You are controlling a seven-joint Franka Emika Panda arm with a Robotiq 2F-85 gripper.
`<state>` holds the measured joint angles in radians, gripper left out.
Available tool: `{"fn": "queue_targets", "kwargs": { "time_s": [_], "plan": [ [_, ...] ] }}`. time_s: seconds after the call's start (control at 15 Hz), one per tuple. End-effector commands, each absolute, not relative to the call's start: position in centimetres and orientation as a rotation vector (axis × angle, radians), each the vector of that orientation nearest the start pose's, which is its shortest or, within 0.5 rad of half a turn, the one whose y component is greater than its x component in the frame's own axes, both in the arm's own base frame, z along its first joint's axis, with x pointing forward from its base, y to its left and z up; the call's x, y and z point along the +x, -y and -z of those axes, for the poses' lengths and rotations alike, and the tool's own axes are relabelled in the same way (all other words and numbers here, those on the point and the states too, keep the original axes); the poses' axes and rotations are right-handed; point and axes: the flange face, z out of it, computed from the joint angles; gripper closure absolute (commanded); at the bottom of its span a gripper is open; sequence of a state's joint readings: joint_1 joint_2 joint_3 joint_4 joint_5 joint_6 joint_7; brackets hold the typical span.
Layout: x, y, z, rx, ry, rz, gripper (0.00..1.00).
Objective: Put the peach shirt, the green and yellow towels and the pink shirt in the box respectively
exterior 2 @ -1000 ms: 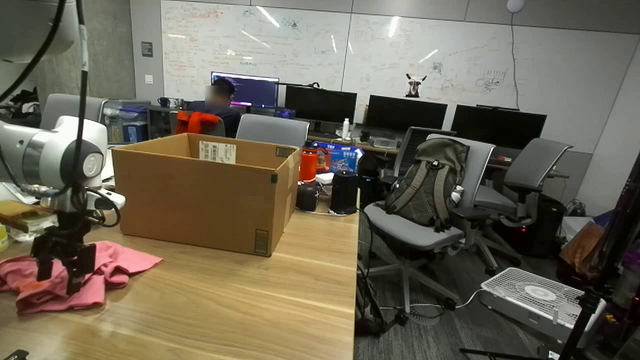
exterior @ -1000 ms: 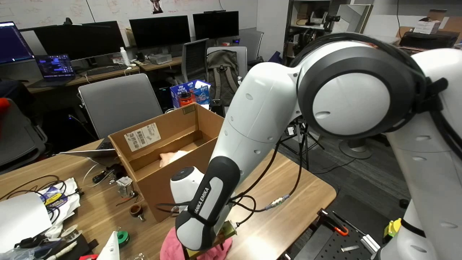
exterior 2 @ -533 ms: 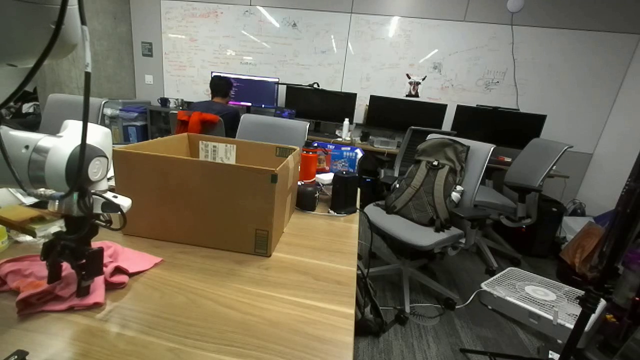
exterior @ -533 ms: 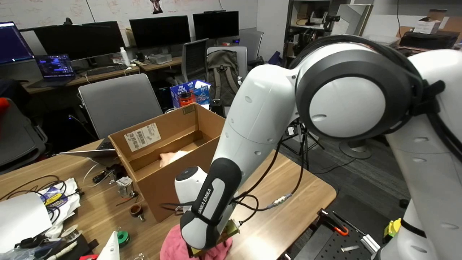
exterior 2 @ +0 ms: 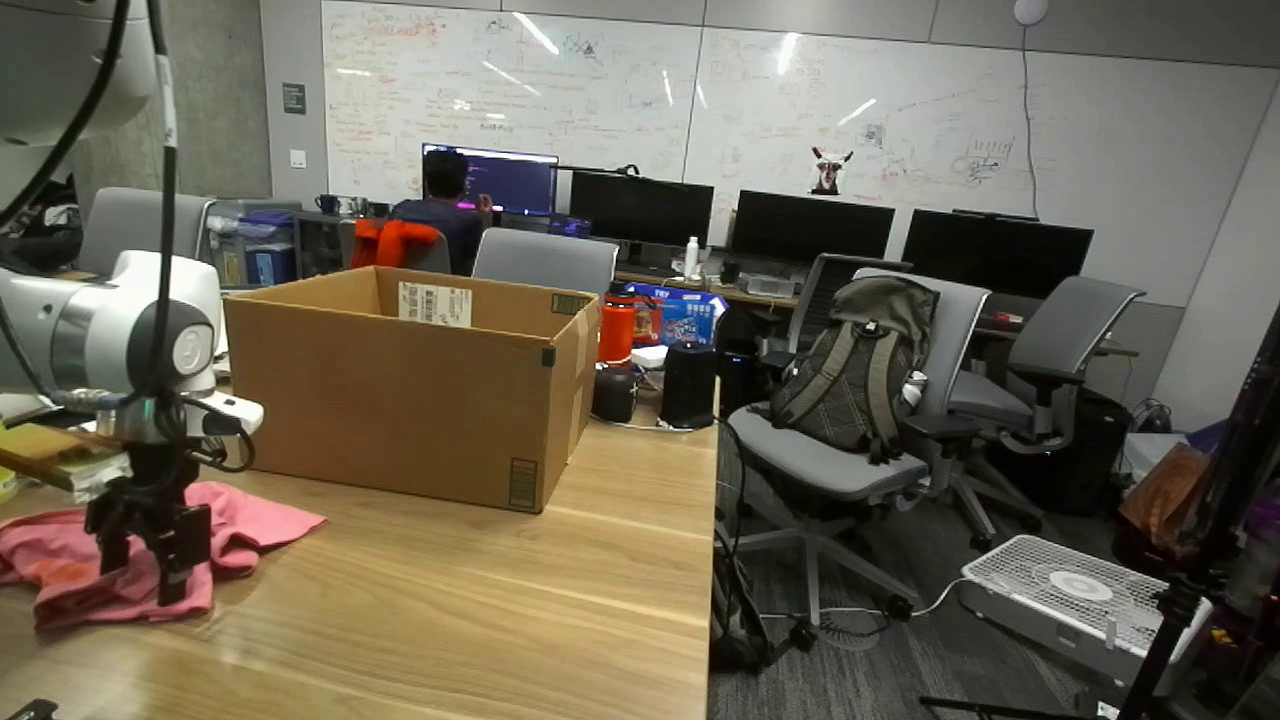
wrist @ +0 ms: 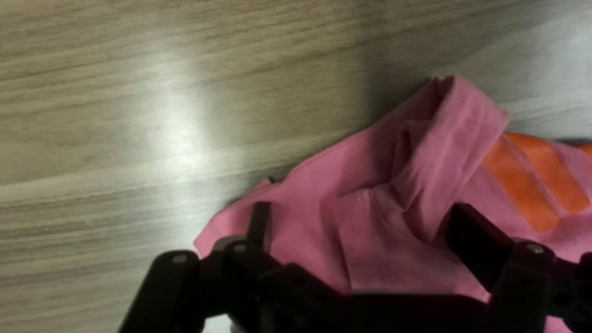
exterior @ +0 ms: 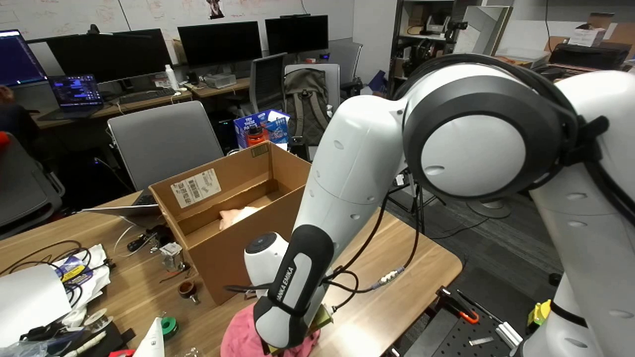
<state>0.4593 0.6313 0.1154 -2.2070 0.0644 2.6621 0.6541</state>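
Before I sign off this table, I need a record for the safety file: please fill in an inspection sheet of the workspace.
Surface: wooden table, shiny with reflected light.
Job's things: box upright, open on top, peach shirt inside; pink shirt crumpled on the table; green and yellow towels: nothing seen, though part of the box's inside is hidden.
Clutter: white sheet, green spool, orange bottle.
Fingers: open over the pink shirt; contact can't be told.
Cables: black cables hang by the arm; others lie looped near the white sheet.
Surroundings: backpack on a grey chair; seated person facing a lit screen.
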Motion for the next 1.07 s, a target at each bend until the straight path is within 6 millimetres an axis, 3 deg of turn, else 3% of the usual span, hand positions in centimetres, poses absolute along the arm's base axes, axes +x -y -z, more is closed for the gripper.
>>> {"fn": "queue_targets", "kwargs": {
  "time_s": [0.0, 0.2, 0.6, 1.0],
  "plan": [
    [43.0, -28.2, -8.4, -3.143, -0.242, -0.251, 0.30],
    [43.2, -28.3, -8.8, -3.139, -0.247, -0.235, 0.57],
    [43.3, -27.9, -9.8, -3.144, -0.300, -0.206, 0.99],
    [44.2, -26.2, -12.8, -3.165, -0.440, -0.111, 0.98]
  ]
}}
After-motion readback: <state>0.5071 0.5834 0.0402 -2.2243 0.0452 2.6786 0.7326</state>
